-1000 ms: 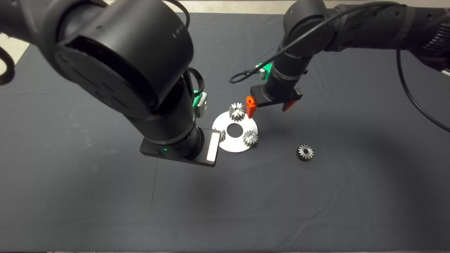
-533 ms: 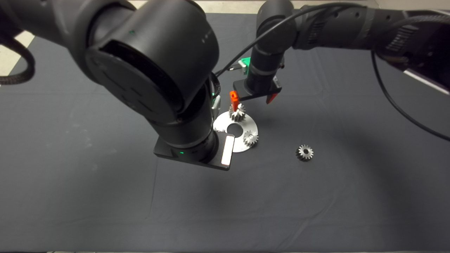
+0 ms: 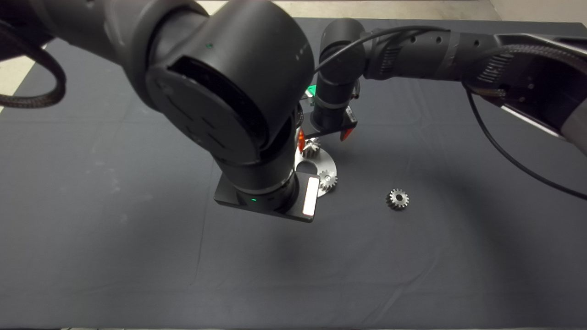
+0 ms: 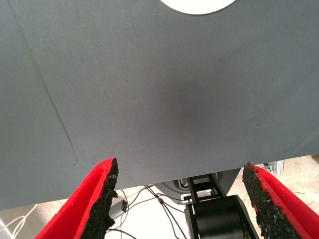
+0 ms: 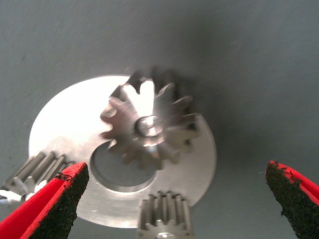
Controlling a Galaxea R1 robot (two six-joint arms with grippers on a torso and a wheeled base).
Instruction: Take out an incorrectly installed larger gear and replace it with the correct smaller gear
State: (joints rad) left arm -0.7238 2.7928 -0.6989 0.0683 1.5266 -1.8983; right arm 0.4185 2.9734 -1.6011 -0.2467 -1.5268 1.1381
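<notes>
Right wrist view: wide-open, empty right gripper (image 5: 172, 199) above larger gear (image 5: 147, 124) on disc (image 5: 65, 129).

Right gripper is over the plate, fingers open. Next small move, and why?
Probably lower the right gripper straight down and close on the larger gear, the shiny flared-tooth one still seated on the round silver plate. The right wrist view shows it lying between the open red fingers, not yet touched. The small dark-grey spur gear waits on the mat; the left gripper hovers open nearby.
</notes>
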